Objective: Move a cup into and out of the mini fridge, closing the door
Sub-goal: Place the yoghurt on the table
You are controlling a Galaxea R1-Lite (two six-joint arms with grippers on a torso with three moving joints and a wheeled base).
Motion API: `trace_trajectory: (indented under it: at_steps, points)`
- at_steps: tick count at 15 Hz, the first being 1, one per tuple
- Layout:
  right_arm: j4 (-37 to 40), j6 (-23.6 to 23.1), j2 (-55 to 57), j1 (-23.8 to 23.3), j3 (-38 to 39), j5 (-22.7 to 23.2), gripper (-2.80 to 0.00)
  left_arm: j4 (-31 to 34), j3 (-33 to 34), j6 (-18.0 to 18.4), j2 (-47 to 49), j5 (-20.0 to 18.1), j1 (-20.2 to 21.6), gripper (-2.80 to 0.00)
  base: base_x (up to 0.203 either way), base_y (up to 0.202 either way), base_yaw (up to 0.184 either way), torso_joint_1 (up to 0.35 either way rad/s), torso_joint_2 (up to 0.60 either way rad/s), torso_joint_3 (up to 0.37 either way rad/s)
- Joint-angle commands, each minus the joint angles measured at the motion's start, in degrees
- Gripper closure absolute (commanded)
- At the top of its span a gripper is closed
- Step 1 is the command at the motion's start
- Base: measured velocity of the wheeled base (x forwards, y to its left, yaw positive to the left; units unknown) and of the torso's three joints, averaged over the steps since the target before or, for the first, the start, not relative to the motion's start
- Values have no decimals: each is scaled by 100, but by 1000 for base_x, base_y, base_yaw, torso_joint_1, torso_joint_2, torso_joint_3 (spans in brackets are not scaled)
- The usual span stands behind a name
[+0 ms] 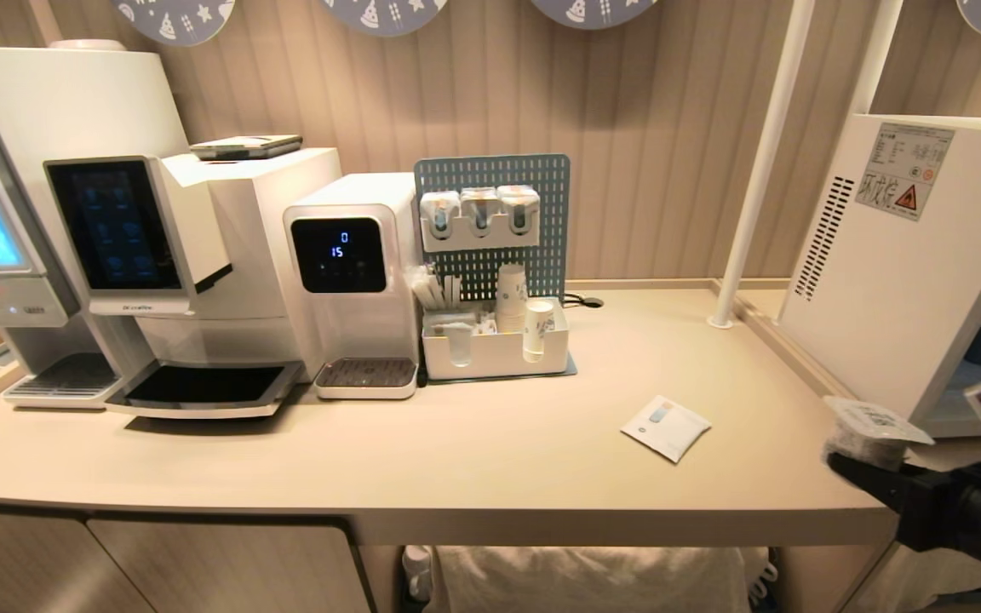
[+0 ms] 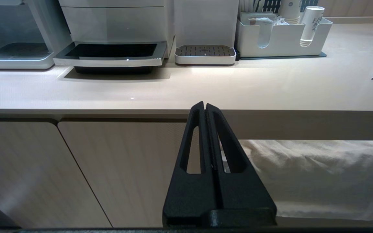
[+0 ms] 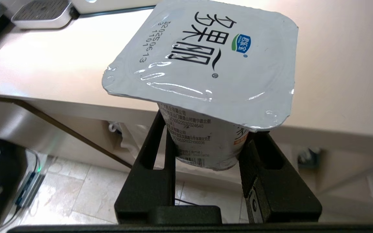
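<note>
One cup (image 3: 206,64) clamped in right tool (image 3: 206,145), past counter (image 1: 456,460) edge, left tool (image 2: 205,108) closed.

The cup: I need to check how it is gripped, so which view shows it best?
The right wrist view: the cup fills the frame, clamped by the right gripper. The head view shows it small at the edge; the left wrist view misses it.

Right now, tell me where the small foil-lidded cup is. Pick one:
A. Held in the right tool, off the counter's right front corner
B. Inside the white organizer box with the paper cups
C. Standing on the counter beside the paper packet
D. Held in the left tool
A: the cup sits clamped between the fingers of the right tool off the counter's right front corner, while the left tool is shut on nothing below the counter's edge.
</note>
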Motion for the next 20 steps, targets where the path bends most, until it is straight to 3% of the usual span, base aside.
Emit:
trace_trajectory:
  at_steps: [1,3,5,9,17,20]
  points:
    - [-1780,-61,2056,126,41,168,0,-2,18,-2,7,1,-3,0,0,0,0,0,0,0]
    - [-2760,-299,3247,512,-29,149,0,-2,18,-2,7,-1,-3,0,0,0,0,0,0,0]
    - [-3347,-827,4011,1069,-324,-40,0,-2,18,-2,7,-1,-6,0,0,0,0,0,0,0]
    - [-3607,-1163,4433,1643,-1097,-441,0,-2,18,-2,7,-1,-3,0,0,0,0,0,0,0]
    - [-3609,-1289,6044,1782,-2475,-681,0,-2,18,7,7,-1,-3,0,0,0,0,0,0,0]
    - [-3609,-1283,6446,1811,-2854,-1024,0,-2,18,7,7,-1,-3,0,0,0,0,0,0,0]
